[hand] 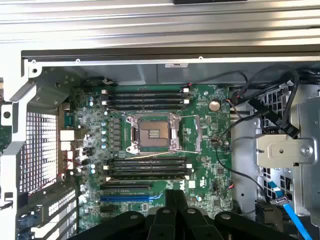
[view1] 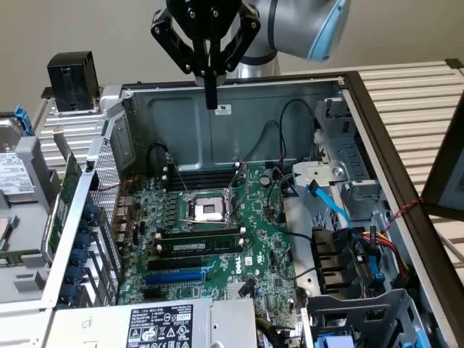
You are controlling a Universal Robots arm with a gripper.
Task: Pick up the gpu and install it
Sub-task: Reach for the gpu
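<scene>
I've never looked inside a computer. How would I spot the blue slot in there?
Find the big green circuit board on the floor of the open grey metal case. From the square silver-framed socket at its middle, cross the long black slots toward the white-labelled grey box. The long narrow slot there is the only bright blue one; its neighbours are black.

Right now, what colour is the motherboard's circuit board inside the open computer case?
Green. The motherboard shows best in the wrist view, which looks straight at it.

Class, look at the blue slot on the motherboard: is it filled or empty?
Empty: the blue slot lies bare, no card standing in it.
</scene>
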